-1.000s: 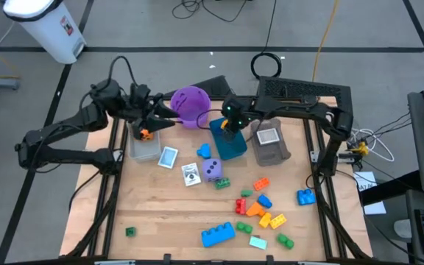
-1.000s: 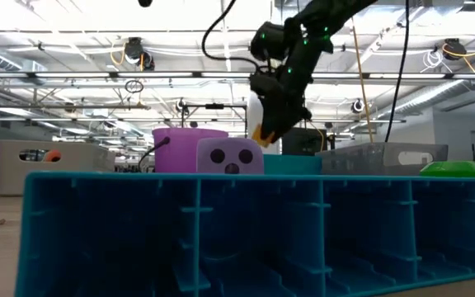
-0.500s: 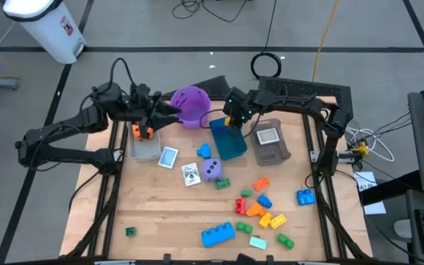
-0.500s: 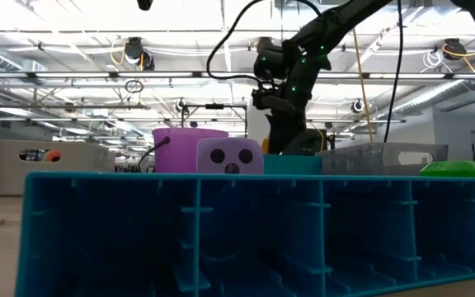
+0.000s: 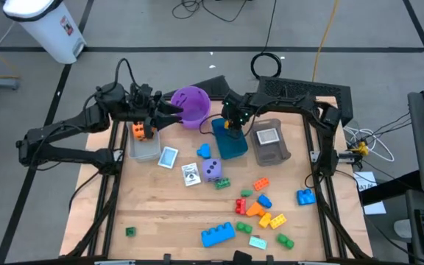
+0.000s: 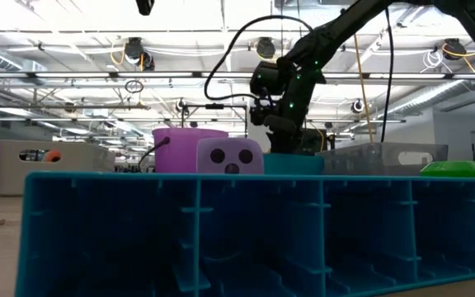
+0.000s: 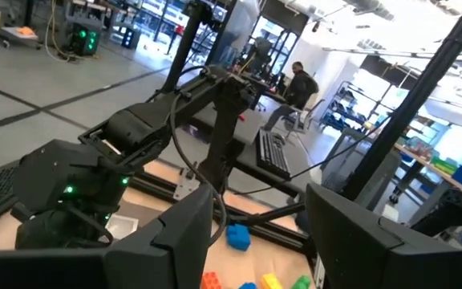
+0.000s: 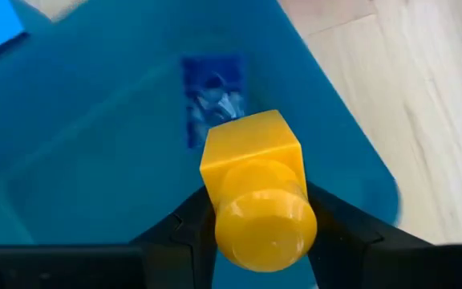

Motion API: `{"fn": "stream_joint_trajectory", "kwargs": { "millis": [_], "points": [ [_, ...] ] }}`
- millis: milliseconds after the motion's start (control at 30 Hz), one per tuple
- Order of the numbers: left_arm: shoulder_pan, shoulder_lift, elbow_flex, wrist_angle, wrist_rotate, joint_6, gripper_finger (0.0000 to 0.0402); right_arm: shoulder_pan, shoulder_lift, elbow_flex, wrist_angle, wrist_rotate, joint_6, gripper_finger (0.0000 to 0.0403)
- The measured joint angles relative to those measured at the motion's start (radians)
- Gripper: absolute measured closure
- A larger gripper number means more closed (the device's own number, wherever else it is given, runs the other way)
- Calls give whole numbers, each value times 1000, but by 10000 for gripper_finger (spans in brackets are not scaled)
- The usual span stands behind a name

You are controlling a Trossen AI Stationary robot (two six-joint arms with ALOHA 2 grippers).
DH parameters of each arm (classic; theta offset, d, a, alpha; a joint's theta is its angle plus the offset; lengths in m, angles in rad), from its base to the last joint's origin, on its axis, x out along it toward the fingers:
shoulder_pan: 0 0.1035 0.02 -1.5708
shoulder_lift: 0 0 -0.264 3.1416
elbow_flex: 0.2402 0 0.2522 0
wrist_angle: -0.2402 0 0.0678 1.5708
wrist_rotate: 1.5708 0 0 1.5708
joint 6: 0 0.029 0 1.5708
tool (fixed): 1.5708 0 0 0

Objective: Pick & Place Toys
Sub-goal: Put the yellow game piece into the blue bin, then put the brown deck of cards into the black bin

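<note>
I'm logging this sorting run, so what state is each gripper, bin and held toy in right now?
Right gripper: shut on the yellow brick, over the teal bin.
Left gripper: part open and empty, above the clear bin.
Teal bin: upright, one blue piece inside.
Grey bin: upright, a card inside.
Purple bucket: upright.

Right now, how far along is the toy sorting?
Done: a card sits in the grey bin.
In hand: the right gripper holds a yellow brick over the teal bin; the left gripper is empty above the clear bin.
Left: most bricks, two cards and the purple die.
</note>
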Motion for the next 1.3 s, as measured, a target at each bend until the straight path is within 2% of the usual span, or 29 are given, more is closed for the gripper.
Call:
{"fn": "stream_joint_trajectory", "kwargs": {
  "millis": [233,533,800,1000,1167,1300],
  "points": [
    [0,24,1,-2,1,0,192,0,2,0,6,3,2,255],
    [0,83,1,7,2,0,192,0,-14,0,0,3,2,197],
    [3,98,0,78,2,3,192,4,-148,0,81,1,7,175],
    [3,98,0,129,8,-31,192,41,-278,0,283,-1,187,180],
    [1,97,0,105,132,-42,192,92,-374,0,403,-26,264,181],
    [-37,94,0,-12,187,-52,192,176,-431,0,404,-22,264,183]
  ]
}}
